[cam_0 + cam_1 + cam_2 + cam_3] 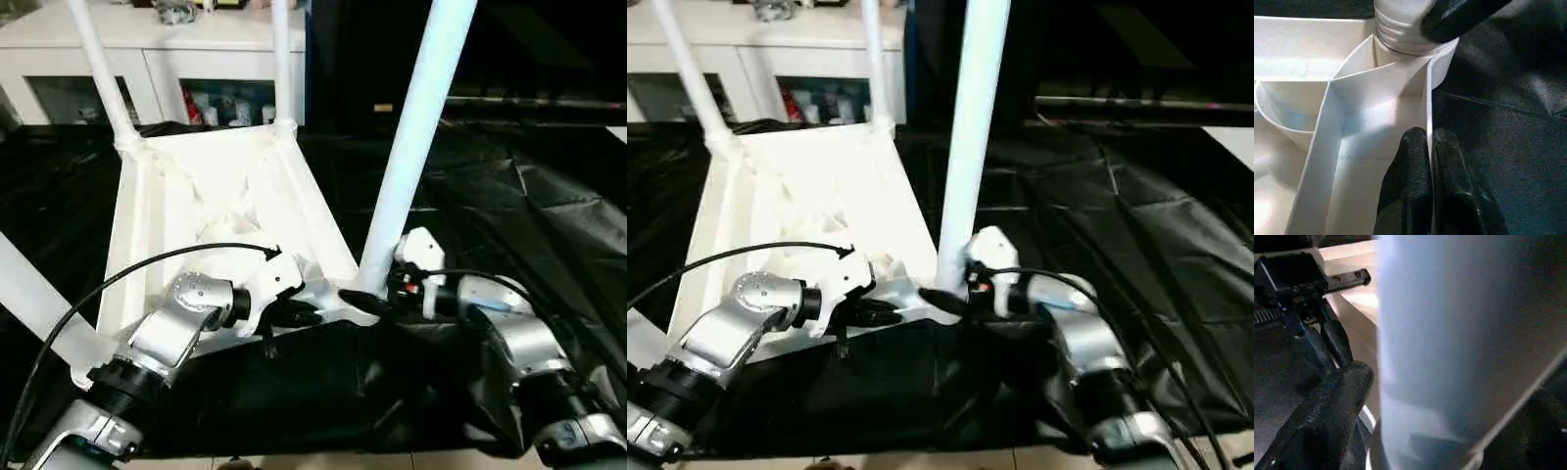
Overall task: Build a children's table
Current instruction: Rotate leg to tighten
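White cabinet (176, 44) with glass doors stood along the far edge; black plastic sheet (549, 206) covered the floor; pale tiles (323, 462) at the near edge.

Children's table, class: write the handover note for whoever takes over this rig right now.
Left gripper: fingers shut on the tabletop rim wall, beside the near corner socket.
Right gripper: fingers wide around the base of the near leg, which stands in that socket.
Tabletop lies underside up on black sheeting; two far legs stand in their sockets, a fourth juts at the near left.
Left: check seating, then turn the table upright.
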Controlling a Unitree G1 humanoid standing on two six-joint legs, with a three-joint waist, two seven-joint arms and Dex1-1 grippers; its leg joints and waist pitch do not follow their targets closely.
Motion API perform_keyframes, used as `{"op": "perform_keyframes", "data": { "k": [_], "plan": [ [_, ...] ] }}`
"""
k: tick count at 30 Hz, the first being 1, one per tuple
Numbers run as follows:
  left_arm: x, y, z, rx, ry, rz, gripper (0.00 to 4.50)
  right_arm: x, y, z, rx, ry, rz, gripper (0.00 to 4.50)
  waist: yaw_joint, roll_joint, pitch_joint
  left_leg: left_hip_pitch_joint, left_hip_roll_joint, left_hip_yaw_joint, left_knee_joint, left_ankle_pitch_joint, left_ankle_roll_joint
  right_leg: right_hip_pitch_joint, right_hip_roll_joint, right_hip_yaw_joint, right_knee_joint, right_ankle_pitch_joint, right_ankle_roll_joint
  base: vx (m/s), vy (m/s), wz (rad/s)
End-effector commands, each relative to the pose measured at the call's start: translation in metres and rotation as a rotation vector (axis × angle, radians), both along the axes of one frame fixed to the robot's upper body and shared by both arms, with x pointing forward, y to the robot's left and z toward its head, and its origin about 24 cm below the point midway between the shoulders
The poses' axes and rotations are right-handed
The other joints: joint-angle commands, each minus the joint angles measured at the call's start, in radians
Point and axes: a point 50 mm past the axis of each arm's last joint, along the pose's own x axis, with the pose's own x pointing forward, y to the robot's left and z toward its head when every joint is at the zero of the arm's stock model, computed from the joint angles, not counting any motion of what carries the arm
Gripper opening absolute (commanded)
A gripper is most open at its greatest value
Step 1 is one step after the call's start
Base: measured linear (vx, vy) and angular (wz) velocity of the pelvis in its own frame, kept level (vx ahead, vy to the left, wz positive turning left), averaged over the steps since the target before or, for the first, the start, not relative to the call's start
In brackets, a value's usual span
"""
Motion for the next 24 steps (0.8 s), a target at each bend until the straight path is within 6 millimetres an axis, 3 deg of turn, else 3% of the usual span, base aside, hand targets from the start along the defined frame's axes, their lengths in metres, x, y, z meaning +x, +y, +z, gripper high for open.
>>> {"op": "perform_keyframes", "data": {
  "k": [1,11,23,24],
  "plan": [
    [0.001,0.001,0.0,-0.022,-0.001,0.005,0.0,0.002,0.001,0.002,-0.015,-0.005,0.026,3.64,0.004,-0.015,-0.054,0.009,0.017,-0.005,-0.075,-0.347,0.018,0.034,-0.054,0.037,-0.099,-0.46,-0.136,0.0,0.0,0.0],
    [0.002,0.003,0.0,-0.018,0.007,-0.004,0.0,-0.003,-0.006,-0.002,-0.066,0.007,0.079,3.54,0.008,-0.014,-0.056,0.007,0.017,-0.003,-0.075,-0.315,0.022,0.038,-0.053,0.038,-0.096,-0.43,-0.143,0.0,0.0,0.0],
    [0.002,0.005,0.002,-0.024,0.008,-0.004,0.0,-0.002,-0.006,-0.007,-0.076,0.022,0.076,3.54,0.007,-0.014,-0.055,0.009,0.018,-0.005,-0.076,-0.333,0.02,0.035,-0.054,0.037,-0.1,-0.465,-0.137,0.0,0.0,0.0],
    [0.002,0.005,0.002,-0.023,0.008,-0.004,0.0,-0.001,-0.006,-0.007,-0.072,0.026,0.075,3.37,0.008,-0.014,-0.055,0.008,0.018,-0.005,-0.077,-0.332,0.02,0.036,-0.054,0.037,-0.1,-0.459,-0.139,0.0,0.0,0.0]
  ]
}}
